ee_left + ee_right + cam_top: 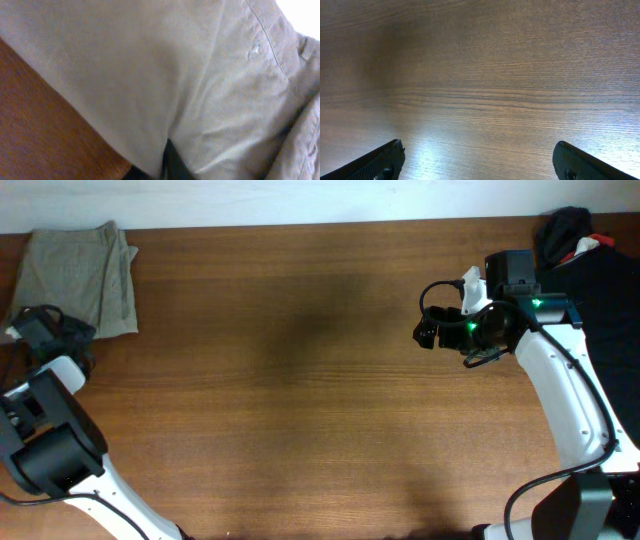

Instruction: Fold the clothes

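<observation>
Overhead shows one pair of shorts (75, 275) (far left), one black garment (615, 300).

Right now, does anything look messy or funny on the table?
Yes, a little. The shorts sit far off in the back left corner of the table, and they are folded unevenly, so the edges do not line up. A black cloth is heaped at the right edge. Nothing looks spilled or torn.
</observation>
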Motion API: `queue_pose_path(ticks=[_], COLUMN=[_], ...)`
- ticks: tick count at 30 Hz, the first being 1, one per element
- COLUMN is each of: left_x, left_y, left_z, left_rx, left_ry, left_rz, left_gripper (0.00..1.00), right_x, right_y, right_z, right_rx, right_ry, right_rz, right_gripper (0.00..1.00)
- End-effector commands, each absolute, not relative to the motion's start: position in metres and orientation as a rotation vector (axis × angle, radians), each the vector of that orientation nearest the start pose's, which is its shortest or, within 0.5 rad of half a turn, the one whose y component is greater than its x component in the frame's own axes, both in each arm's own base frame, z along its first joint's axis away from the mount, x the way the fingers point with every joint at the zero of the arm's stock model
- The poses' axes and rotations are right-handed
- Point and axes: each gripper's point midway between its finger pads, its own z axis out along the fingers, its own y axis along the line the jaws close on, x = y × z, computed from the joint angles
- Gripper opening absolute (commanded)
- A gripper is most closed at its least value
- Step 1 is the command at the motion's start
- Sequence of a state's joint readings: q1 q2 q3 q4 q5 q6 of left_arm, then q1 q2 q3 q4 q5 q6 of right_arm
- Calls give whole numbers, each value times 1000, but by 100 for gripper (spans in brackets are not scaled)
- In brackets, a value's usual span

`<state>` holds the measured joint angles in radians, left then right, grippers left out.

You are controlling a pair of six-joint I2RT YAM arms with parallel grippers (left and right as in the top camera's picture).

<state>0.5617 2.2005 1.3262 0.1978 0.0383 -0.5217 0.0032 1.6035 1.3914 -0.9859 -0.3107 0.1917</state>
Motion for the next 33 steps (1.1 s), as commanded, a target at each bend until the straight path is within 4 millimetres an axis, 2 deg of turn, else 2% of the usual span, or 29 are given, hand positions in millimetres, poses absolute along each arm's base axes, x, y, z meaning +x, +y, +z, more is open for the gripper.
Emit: queue_pose_path(ticks=[1,2,3,4,5,6,9,12,13,14,15,17,19,20,22,26,28,30,33], left_x=[480,479,479,479,480,486,492,471,464,459,452,437,422,416,410,404,403,403,403], left_y=[327,329,329,329,328,323,304,288,276,259,236,191,153,146,141,137,136,136,136], left_z=[32,32,32,33,34,43,76,125,146,174,211,266,310,321,328,315,315,315,315], left_rx=[-1131,-1134,-1134,-1132,-1119,-1095,-1044,-1074,-1056,-1011,-939,-802,-656,-628,-622,-677,-680,-680,-680], left_ry=[1901,1897,1897,1897,1904,1922,1954,1979,1988,1985,1969,1945,1912,1902,1897,1944,1946,1946,1946], left_rz=[66,67,67,65,55,-8,-138,-155,-197,-268,-359,-539,-675,-691,-690,-719,-720,-720,-720], left_gripper=[26,44,86,87,97,99,99,99,99,99,99,99,99,99,99,99,99,99,99], right_x=[370,370,370,370,370,370,370,370,370,370,370,370,370,370,371,370,367,359,332], right_y=[51,51,51,51,51,51,51,51,51,51,51,50,51,51,51,51,51,51,51], right_z=[169,169,169,169,169,169,169,169,169,169,169,169,169,169,165,168,188,217,281], right_rx=[192,192,192,192,192,192,192,192,192,192,192,192,192,192,195,191,174,151,100], right_ry=[2737,2737,2737,2737,2737,2737,2737,2737,2737,2737,2737,2737,2737,2737,2749,2742,2685,2602,2410], right_rz=[469,469,469,469,469,469,469,469,469,469,469,468,469,469,469,469,468,464,456], right_gripper=[99,99,99,99,99,99,99,99,99,99,99,99,99,99,99,99,99,98,98])
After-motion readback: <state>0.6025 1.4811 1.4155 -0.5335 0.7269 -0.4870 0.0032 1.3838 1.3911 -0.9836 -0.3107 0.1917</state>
